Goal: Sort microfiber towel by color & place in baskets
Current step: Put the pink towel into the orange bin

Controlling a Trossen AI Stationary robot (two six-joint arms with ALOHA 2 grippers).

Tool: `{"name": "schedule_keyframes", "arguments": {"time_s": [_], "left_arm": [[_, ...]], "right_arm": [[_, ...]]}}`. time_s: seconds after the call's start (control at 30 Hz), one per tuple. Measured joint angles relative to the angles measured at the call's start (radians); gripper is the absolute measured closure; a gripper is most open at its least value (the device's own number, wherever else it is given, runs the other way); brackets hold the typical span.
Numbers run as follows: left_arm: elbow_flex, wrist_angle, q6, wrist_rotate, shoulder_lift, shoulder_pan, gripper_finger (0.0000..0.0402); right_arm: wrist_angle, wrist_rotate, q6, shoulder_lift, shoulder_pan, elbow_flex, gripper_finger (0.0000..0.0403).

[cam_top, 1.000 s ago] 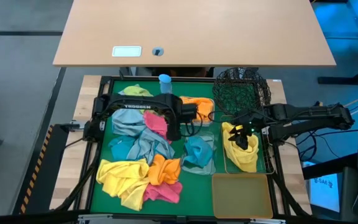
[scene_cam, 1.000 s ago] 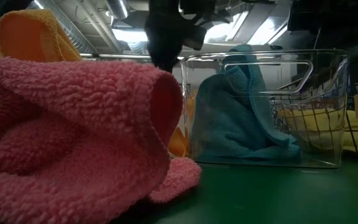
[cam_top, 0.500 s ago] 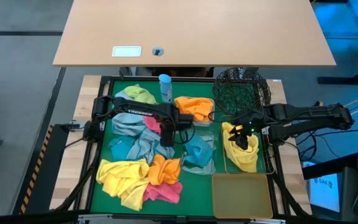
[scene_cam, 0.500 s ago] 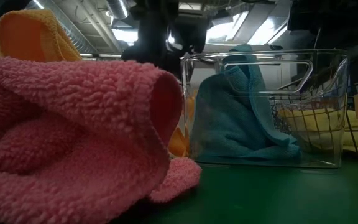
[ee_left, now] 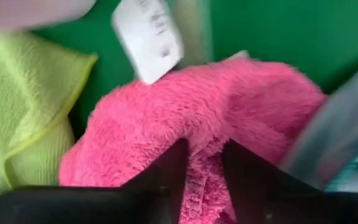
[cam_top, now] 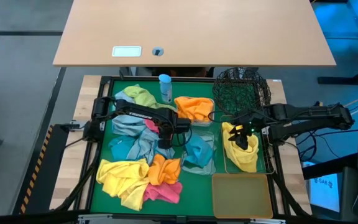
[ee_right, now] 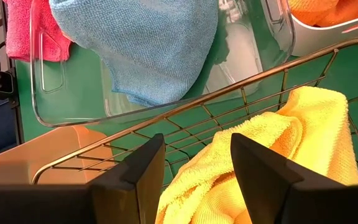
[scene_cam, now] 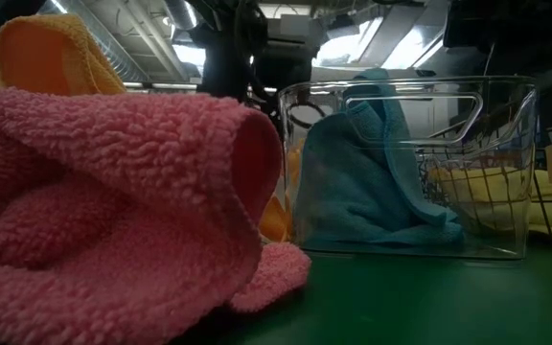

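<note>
My left gripper (cam_top: pixel 165 137) is down on a pink towel (cam_top: pixel 151 124) in the middle of the green mat and is still closing on it (ee_left: pixel 204 149). My right gripper (cam_top: pixel 244 134) hangs open (ee_right: pixel 196 140) over the rectangular wire basket (cam_top: pixel 265 146), where a yellow towel (ee_right: pixel 260 143) lies. A teal towel (cam_top: pixel 197 152) sits in the clear tub (scene_cam: pixel 506 172). An orange towel (cam_top: pixel 194 107) fills the white tub. Light green (cam_top: pixel 138 94), grey-blue (cam_top: pixel 126 124), teal, yellow (cam_top: pixel 123 174), orange (cam_top: pixel 163 169) and another pink (scene_cam: pixel 113 211) towel lie loose on the mat. My left gripper is closing its two fingers on the pink towel (ee_left: pixel 201 186), coming from above and pointing down. The rest of the towel (ee_left: pixel 247 106) lies on the mat and on the cloths beside it.
A black round wire-mesh basket (cam_top: pixel 241 93) stands at the far right, an amber tub (cam_top: pixel 241 193) at the near right. A small blue-capped bottle (cam_top: pixel 165 87) stands at the far edge by the white tub. A wooden table (cam_top: pixel 191 31) lies beyond the mat.
My left gripper has moved from over the white tub toward the table's near left and has come down onto the pink towel in the middle. The orange towel in the white tub now shows fully.
</note>
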Motion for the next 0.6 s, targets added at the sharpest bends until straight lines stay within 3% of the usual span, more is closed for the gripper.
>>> {"name": "schedule_keyframes", "arguments": {"time_s": [0.17, 0.4, 0.6], "left_arm": [[0.043, -0.013, 0.042, -0.029, 0.000, -0.046, 0.0390], [0.169, -0.143, 0.042, -0.054, 0.000, -0.079, 0.0399], [0.322, -0.206, 0.049, -0.078, 0.000, -0.089, 0.0400]], "right_arm": [[0.000, 0.000, 0.000, 0.000, 0.000, 0.000, 0.0219], [0.011, 0.000, -0.001, 0.000, 0.000, 0.000, 0.0219], [0.162, 0.000, -0.101, 0.000, 0.000, 0.000, 0.0219]]}}
